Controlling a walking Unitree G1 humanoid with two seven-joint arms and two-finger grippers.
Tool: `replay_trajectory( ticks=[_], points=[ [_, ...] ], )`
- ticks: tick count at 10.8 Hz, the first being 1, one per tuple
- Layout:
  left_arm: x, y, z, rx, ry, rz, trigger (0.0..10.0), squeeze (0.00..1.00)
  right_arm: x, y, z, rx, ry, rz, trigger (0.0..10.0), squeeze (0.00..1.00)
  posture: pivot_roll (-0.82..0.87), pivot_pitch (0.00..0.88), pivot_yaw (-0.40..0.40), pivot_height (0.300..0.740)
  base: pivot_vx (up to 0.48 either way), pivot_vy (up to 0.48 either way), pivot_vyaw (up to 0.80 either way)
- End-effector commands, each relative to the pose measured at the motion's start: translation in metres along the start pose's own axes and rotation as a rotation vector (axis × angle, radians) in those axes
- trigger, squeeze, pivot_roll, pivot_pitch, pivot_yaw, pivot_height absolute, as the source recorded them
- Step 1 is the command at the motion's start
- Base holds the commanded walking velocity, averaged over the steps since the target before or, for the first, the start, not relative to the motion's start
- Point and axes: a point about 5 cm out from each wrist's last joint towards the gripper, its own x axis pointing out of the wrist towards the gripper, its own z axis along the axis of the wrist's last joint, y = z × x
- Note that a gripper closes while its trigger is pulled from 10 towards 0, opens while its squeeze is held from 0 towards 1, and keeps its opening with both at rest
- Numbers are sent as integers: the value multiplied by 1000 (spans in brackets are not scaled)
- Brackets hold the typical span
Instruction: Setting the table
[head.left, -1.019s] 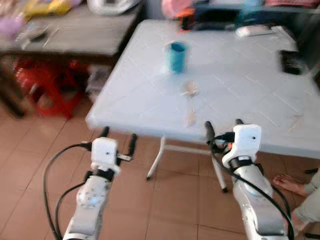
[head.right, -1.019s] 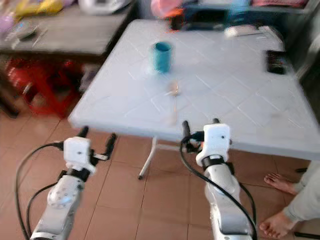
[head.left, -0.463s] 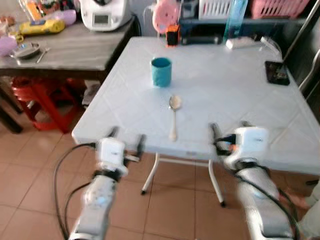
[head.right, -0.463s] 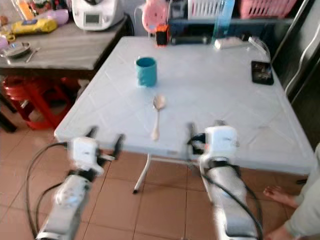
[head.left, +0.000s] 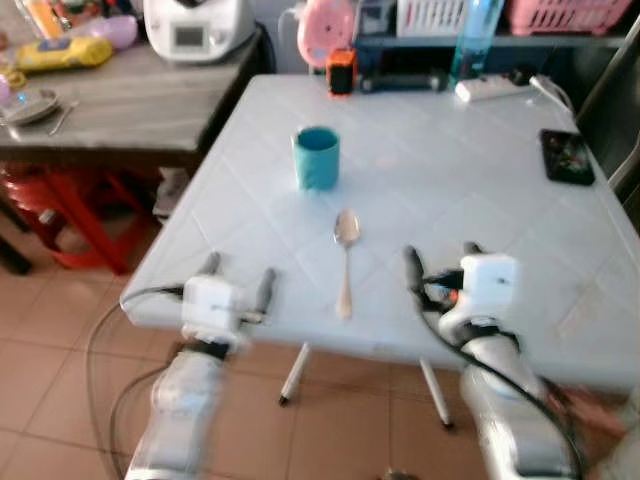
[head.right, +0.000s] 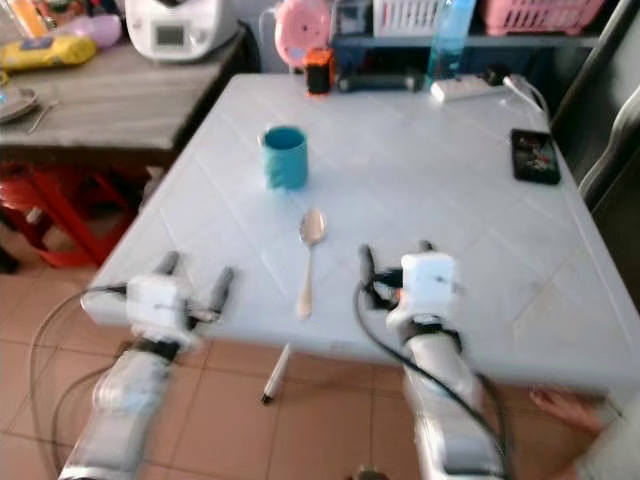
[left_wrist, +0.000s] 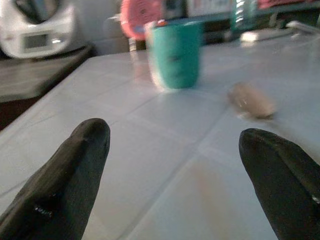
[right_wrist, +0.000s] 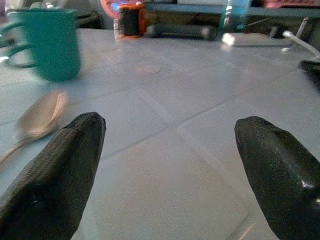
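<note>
Among the things on the pale blue tiled table (head.left: 480, 160) ahead of me are a teal ceramic mug (head.left: 317, 157) and, just nearer me than the mug, a long pale spoon (head.left: 345, 262) with its bowl pointing toward it. My left gripper (head.left: 236, 286) hovers at the table's near edge, left of the spoon, fingers (left_wrist: 65, 175) spread wide and empty. My right gripper (head.left: 440, 262) sits over the table right of the spoon, equally open and empty.
</note>
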Motion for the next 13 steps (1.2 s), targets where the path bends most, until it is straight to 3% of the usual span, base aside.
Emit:
replay_trajectory(
  ticks=[1,3,8,13],
  points=[
    [-4,13,2,28,-2,23,10000,0,3,12,6,27,-21,34,10000,0,-20,111,63,740,0,0,0],
    [-15,14,3,5,3,-137,10000,0,6,22,6,58,-16,66,10000,0,-10,116,66,740,0,0,0],
    [-25,7,3,-26,40,-344,10000,0,17,47,3,212,72,79,10000,0,2,133,80,740,0,0,0],
    [-28,1,4,-34,42,-368,10000,0,41,74,5,334,228,81,10000,0,11,139,68,740,0,0,0]
  ],
)
